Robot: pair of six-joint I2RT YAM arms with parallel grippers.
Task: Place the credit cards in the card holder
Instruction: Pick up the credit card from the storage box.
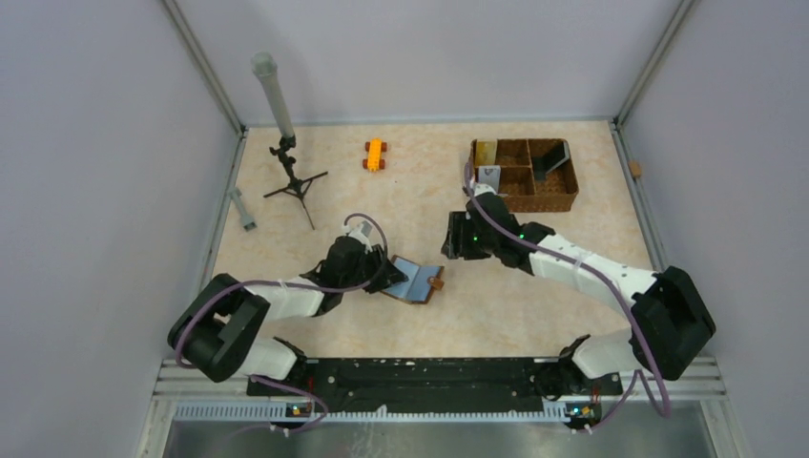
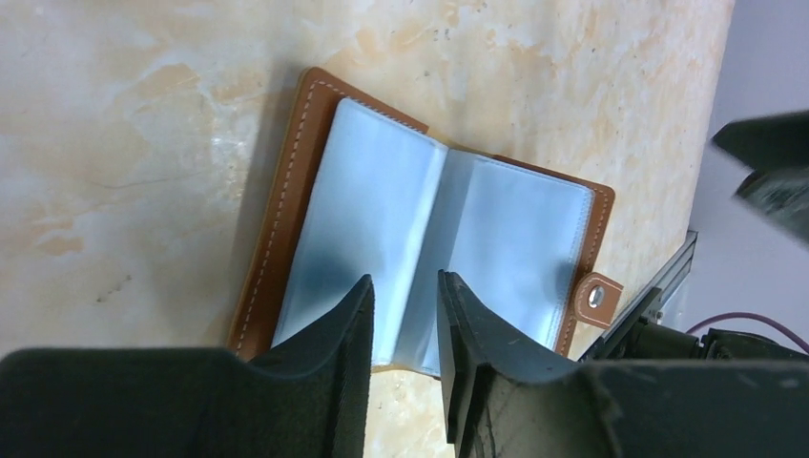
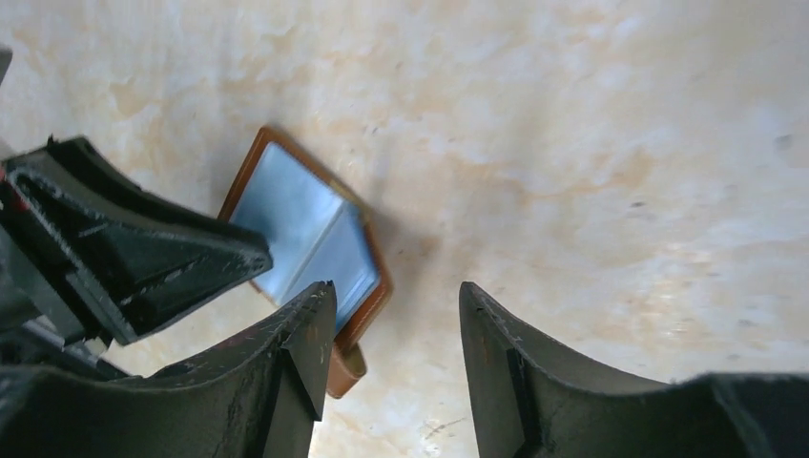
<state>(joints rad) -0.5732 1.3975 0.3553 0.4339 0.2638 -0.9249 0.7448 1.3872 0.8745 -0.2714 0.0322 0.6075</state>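
The card holder (image 1: 417, 281) lies open on the table, brown leather with pale blue plastic pockets and a snap tab. In the left wrist view the card holder (image 2: 439, 224) fills the middle, and my left gripper (image 2: 405, 286) hovers over its near edge, open by a narrow gap with nothing between the fingers. My right gripper (image 1: 454, 246) is just right of the holder, open wide and empty. In the right wrist view the card holder (image 3: 305, 224) lies left of my right gripper (image 3: 396, 291). Credit cards stand in the basket: gold (image 1: 485, 153), silver (image 1: 490, 176), black (image 1: 551, 158).
The brown woven compartmented basket (image 1: 558, 197) sits at the back right. An orange toy car (image 1: 375, 155) lies at the back centre. A small black tripod with a grey tube (image 1: 289, 157) stands at the back left, with a grey piece (image 1: 243, 210) by the left wall.
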